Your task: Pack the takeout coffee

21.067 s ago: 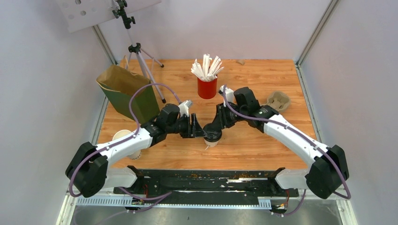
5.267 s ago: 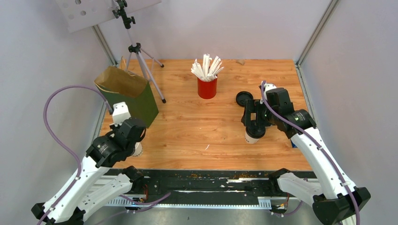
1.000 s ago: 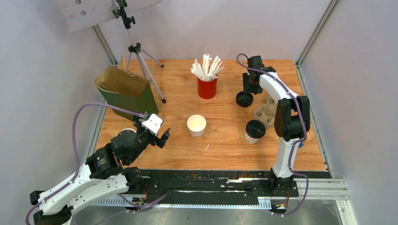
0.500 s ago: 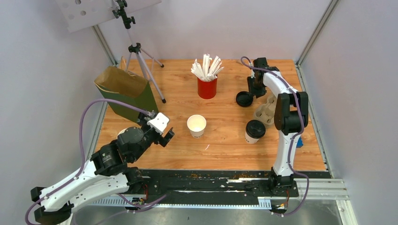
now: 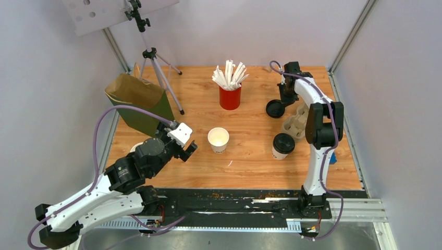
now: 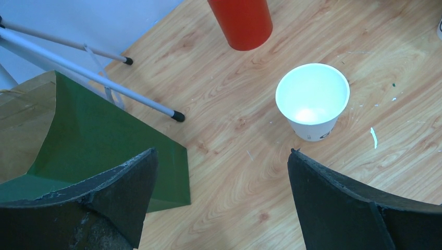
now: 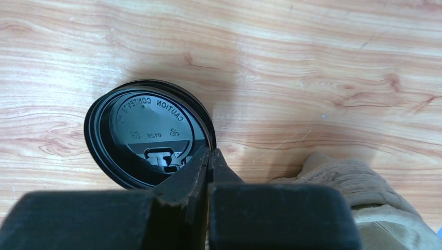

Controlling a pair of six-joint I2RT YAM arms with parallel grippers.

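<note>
Wooden tabletop (image 5: 250, 156), seen from above; clock directions are read from its centre. Takeout coffee (image 5: 283, 145), a white cup with its black lid on, stands upright at 4 o'clock, touched by neither arm. An open white cup (image 5: 218, 139) stands near the centre, a red cup of white sticks (image 5: 230, 97) at 12 o'clock, a green paper bag (image 5: 140, 107) at 10 o'clock. Right gripper (image 7: 208, 156), at 2 o'clock, has its jaws pressed together on the rim of a loose black lid (image 7: 148, 133), just beside a cardboard cup carrier (image 5: 297, 121). Left gripper (image 6: 222, 156), at 8 o'clock, has its jaws spread wide and holds nothing.
</note>
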